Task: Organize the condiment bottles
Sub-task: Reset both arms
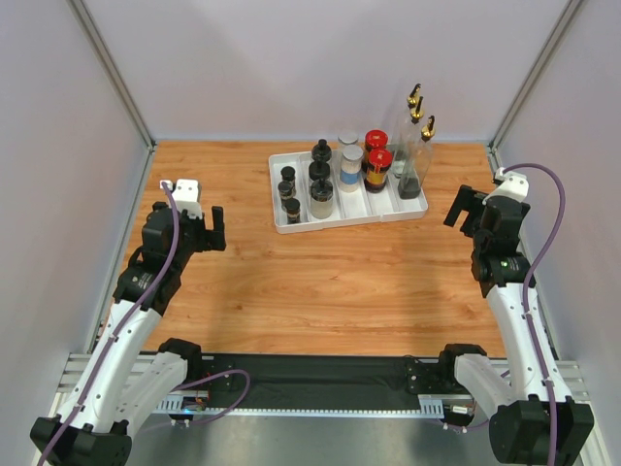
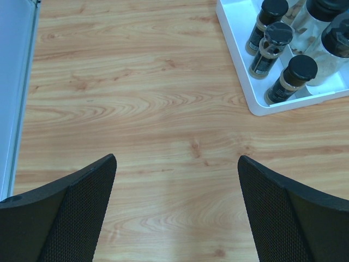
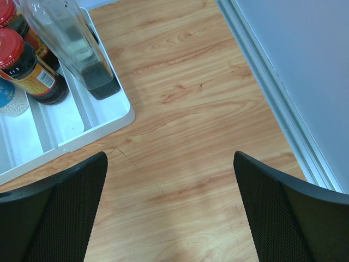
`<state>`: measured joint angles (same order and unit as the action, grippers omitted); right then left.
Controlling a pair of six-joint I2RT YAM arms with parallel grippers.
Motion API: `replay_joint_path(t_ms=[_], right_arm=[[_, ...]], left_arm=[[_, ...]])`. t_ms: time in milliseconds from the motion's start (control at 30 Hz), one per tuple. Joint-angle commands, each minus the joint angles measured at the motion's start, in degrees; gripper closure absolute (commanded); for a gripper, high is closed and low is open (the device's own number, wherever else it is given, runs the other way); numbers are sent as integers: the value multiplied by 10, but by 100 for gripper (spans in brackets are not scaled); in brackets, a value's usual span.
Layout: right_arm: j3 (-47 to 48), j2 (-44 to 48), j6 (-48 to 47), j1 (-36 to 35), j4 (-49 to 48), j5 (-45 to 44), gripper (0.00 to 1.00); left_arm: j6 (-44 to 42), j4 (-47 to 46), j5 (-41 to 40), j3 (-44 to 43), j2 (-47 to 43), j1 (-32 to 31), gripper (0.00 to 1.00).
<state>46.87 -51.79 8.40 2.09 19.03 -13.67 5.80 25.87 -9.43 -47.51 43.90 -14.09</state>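
Note:
All the condiment bottles stand in the white divided tray (image 1: 335,225) at the back centre. From left to right there are small black-lidded jars (image 1: 288,189), medium black-lidded jars (image 1: 320,184), grey-lidded clear jars (image 1: 350,165), red-capped amber jars (image 1: 377,163) and tall clear gold-spouted bottles (image 1: 415,146). My left gripper (image 1: 204,229) is open and empty, left of the tray. My right gripper (image 1: 467,208) is open and empty, right of the tray. The left wrist view shows the small jars (image 2: 292,79) beyond my open gripper (image 2: 177,159). The right wrist view shows a red-capped jar (image 3: 27,65) and a tall bottle (image 3: 76,43) beyond my open gripper (image 3: 170,155).
Grey walls close in the wooden table on the left, back and right. A metal rail (image 3: 272,93) runs along the right wall close to my right gripper. The tray's front rim shows in both wrist views (image 2: 240,71) (image 3: 103,128).

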Motion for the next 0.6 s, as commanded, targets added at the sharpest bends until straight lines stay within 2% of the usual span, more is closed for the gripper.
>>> replay_joint_path(t_ms=[0,567], right_arm=[[17,-2,12,3,-7,-13,0],[18,-4,11,3,-7,-14,0]], left_arm=[[-5,-20,6,0,-8,4,0],[-5,-20,6,1,-5,5,0]])
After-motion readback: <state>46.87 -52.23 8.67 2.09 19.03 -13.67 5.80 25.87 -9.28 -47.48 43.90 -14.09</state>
